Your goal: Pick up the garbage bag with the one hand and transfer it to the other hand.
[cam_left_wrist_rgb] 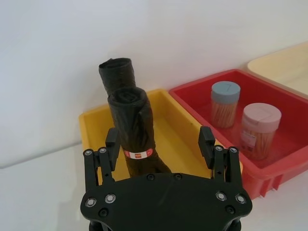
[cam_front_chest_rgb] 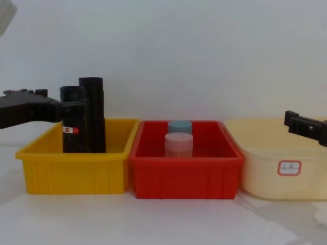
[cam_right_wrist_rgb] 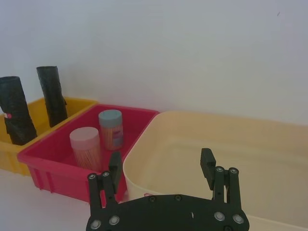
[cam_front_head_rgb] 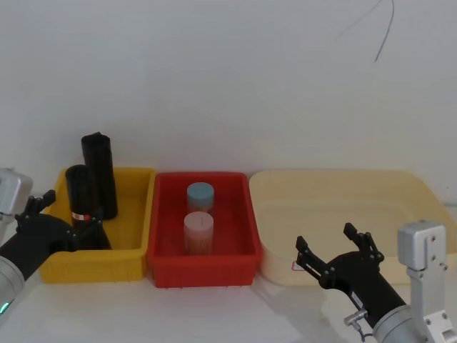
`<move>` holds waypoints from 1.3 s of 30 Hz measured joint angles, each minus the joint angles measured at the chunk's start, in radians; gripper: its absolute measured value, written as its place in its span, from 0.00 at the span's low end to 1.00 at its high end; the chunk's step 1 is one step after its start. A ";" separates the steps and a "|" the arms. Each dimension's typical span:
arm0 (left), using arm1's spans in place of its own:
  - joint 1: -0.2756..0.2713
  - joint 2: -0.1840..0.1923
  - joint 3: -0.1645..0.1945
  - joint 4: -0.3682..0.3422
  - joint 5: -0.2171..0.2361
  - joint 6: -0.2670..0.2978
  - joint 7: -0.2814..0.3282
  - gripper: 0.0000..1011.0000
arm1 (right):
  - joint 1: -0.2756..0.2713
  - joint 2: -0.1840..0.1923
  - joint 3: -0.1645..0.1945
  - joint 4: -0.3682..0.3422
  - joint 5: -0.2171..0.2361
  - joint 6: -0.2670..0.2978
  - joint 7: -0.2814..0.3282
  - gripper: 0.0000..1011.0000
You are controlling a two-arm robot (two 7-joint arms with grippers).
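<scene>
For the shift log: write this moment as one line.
left tool: open, astride garbage bag standing in yellow bin | right tool: open, by cream tub | handover: not yet

Wide-open left tool (cam_left_wrist_rgb: 160, 138) around labelled garbage bag (cam_left_wrist_rgb: 136, 127)

In the chest view the yellow bin's (cam_front_chest_rgb: 71, 173) front wall hides the lower end of the garbage bag (cam_front_chest_rgb: 74, 115). The print on its red-and-white label (cam_left_wrist_rgb: 138, 154) is too small to read. That view's right edge cuts off the cream tub (cam_front_chest_rgb: 286, 184) and the arm behind the right gripper (cam_front_chest_rgb: 292, 120).
</scene>
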 joint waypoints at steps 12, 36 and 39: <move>-0.049 -0.033 0.000 0.074 0.005 0.017 -0.003 0.99 | 0.000 0.000 0.000 0.000 0.000 0.000 0.000 0.99; -0.132 -0.090 0.021 0.193 0.062 0.019 0.018 0.99 | 0.000 0.000 0.000 0.000 0.000 0.000 0.000 0.99; -0.151 -0.101 0.029 0.215 0.072 0.019 0.018 0.99 | 0.000 0.000 0.000 0.000 0.000 0.000 0.000 0.99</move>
